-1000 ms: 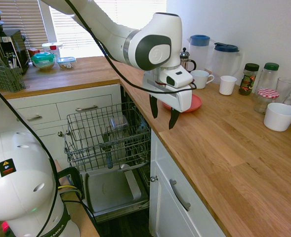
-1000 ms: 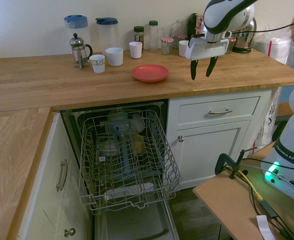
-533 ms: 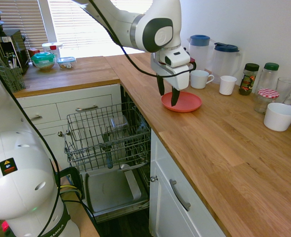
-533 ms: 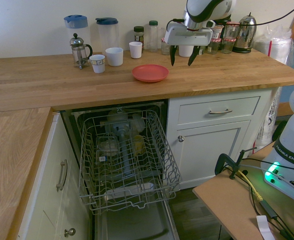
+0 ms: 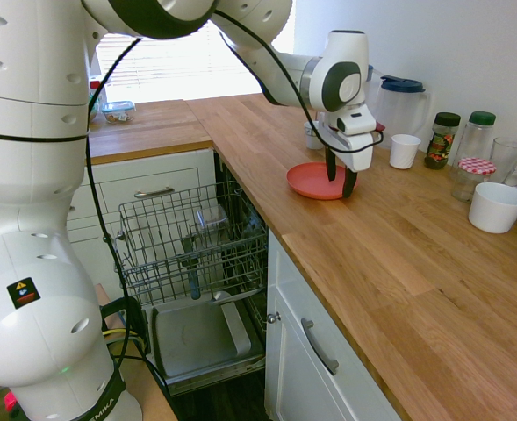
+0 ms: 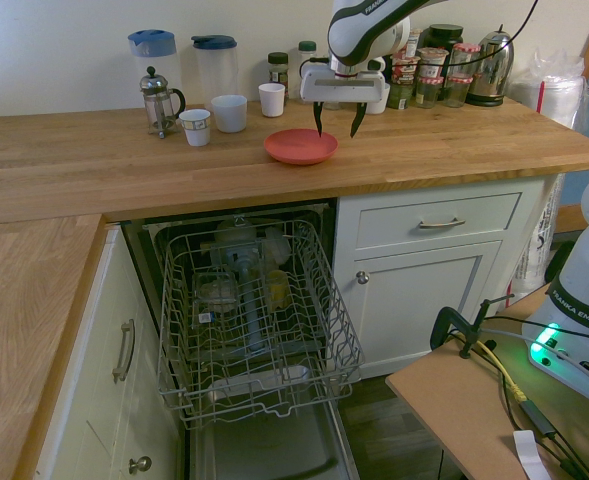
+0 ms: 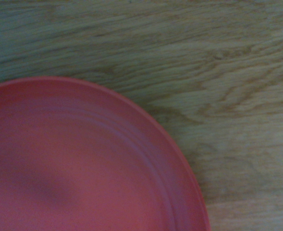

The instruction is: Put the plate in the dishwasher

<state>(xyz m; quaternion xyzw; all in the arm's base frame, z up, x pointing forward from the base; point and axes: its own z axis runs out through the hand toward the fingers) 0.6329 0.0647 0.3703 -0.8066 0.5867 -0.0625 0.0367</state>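
dishwasher (image 6: 254,320): grey wire rack out — some dishes inside
plate (image 5: 315,181): coral, round, flat, on wooden counter (image 5: 416,263)
pincer (image 6: 336,119): spread, above plate

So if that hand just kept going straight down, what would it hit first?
Most likely the red plate: the open hand hangs over its far-right rim, so one finger might instead land on the wooden counter beside it.

a home kitchen: a wooden counter (image 6: 454,140), white cupboards (image 6: 429,270), an open dishwasher (image 6: 254,320), cups and jugs.
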